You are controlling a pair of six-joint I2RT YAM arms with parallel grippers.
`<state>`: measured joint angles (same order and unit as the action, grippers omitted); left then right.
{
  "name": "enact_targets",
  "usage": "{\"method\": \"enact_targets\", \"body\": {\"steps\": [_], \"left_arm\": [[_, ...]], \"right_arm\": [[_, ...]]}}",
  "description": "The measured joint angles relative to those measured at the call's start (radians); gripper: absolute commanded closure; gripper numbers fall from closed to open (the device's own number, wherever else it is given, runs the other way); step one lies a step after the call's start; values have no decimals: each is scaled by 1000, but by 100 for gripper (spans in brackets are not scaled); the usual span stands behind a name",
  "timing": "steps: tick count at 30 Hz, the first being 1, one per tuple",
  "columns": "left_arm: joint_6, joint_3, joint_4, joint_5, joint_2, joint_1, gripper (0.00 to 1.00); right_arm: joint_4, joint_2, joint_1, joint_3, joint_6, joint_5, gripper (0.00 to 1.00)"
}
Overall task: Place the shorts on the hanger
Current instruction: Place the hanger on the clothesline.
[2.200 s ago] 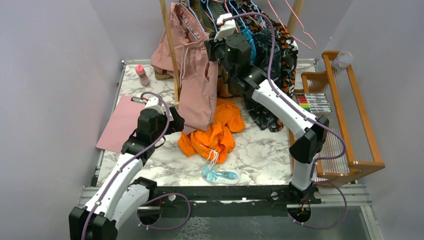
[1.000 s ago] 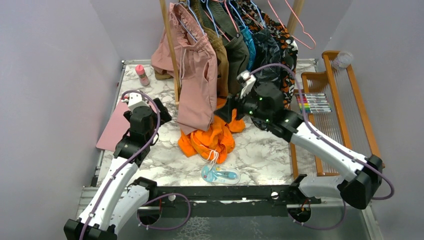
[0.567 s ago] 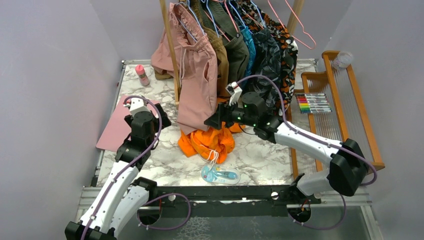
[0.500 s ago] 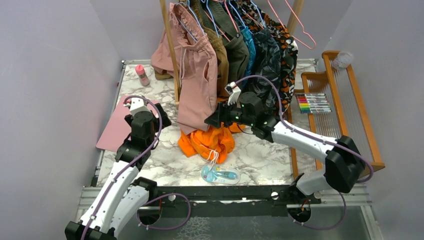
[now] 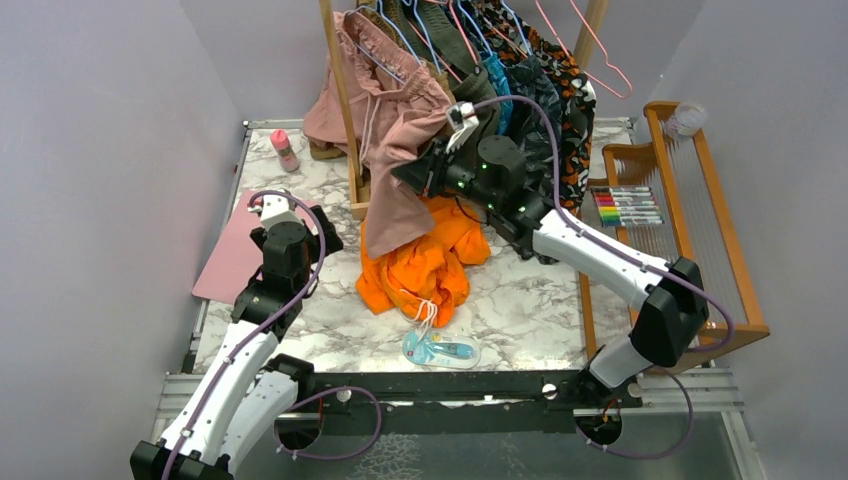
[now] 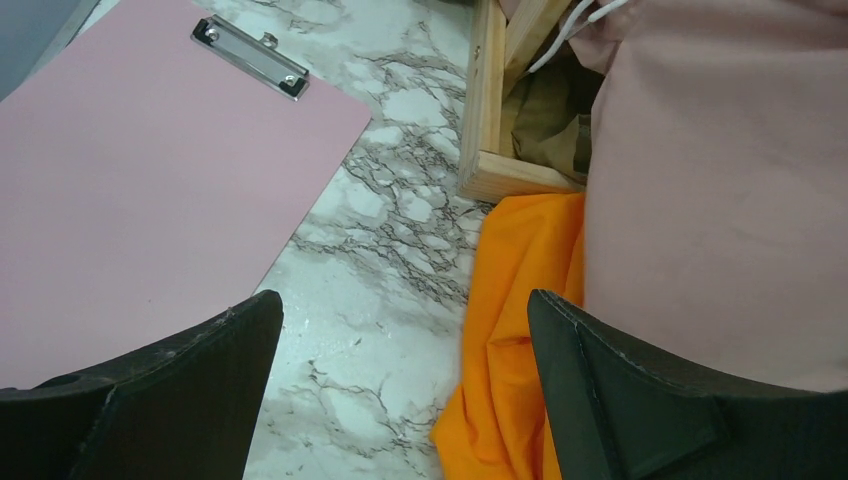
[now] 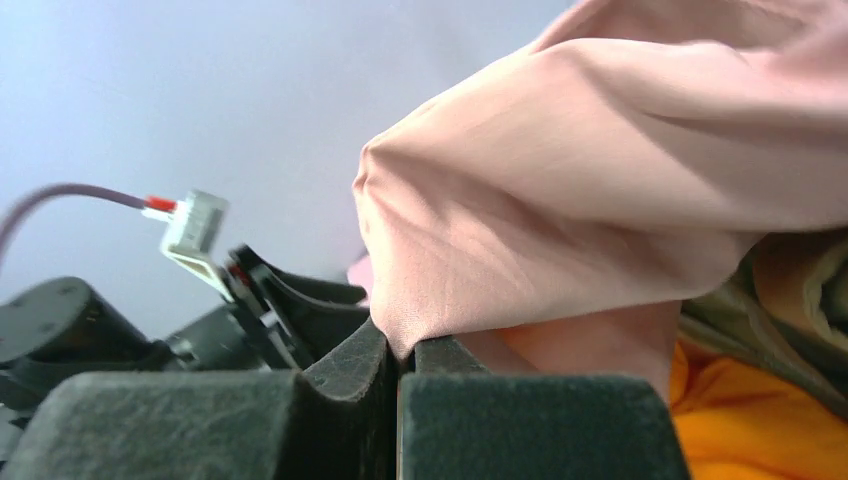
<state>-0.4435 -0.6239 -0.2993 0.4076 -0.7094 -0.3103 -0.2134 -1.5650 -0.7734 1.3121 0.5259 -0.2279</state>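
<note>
we see soft, even light with faint shadows in the top view; the right wrist view's near fingers blur along the bottom edge.

Left gripper low, jaws spread wide; right arm stretched forward, right gripper raised, pinched closed.

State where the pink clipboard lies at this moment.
In the top view, the pink clipboard lies flat on the marble table's left side, just nearer than the pink bottle.
</note>
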Motion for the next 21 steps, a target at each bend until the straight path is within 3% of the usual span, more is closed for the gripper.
{"method": "enact_targets", "body": {"steps": [6,8,12,14,17,21], "left_arm": [[0,0,6,0,3,-4,5],[0,0,7,0,3,-6,5],[0,10,12,-1,4,-13,5],[0,13,13,-1,4,-13,5],[0,15,14,-3,4,-13,5],[0,15,14,-8,5,-13,5]], "right_arm": [[-116,22,0,-86,33,22,99],[-121,14,0,-186,56,24,90],[-89,5,0,-335,90,24,58],[-71,8,0,-370,93,24,48],[-23,43,0,-390,75,26,42],[36,153,0,-408,31,44,41]]}}
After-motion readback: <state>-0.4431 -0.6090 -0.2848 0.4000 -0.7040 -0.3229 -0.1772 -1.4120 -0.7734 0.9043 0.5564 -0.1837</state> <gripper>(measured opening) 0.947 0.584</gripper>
